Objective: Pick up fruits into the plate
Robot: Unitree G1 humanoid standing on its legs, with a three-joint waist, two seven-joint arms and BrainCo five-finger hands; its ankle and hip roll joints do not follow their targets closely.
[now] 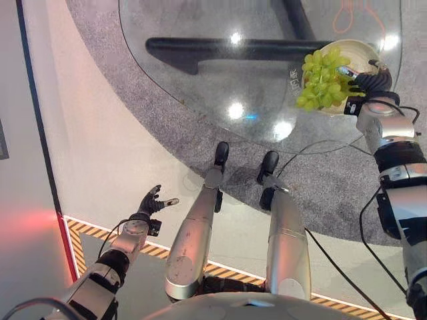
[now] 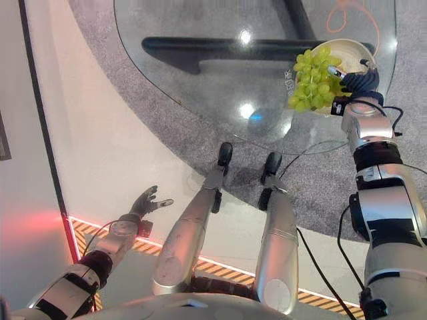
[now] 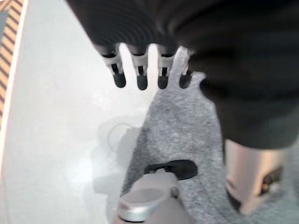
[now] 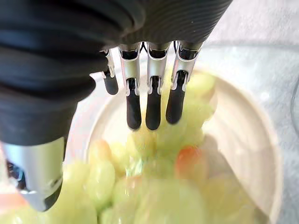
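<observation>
A bunch of green grapes (image 1: 323, 80) rests on the left part of a cream plate (image 1: 365, 51) at the right edge of the glass table (image 1: 200, 87). My right hand (image 1: 368, 83) reaches in from the right, its fingers (image 4: 150, 107) spread open over the bunch. In the right wrist view the grapes (image 4: 140, 186) lie close under the palm, with the plate's rim (image 4: 252, 140) behind them. My left hand (image 1: 151, 202) hangs low at the left over the pale floor, its fingers (image 3: 140, 77) relaxed and holding nothing.
The glass table has a dark bar base (image 1: 220, 48) under it and stands on a grey rug (image 1: 167, 133). An orange cord (image 1: 350, 20) lies past the plate. Yellow-black striped tape (image 1: 87, 232) runs across the floor near my left arm.
</observation>
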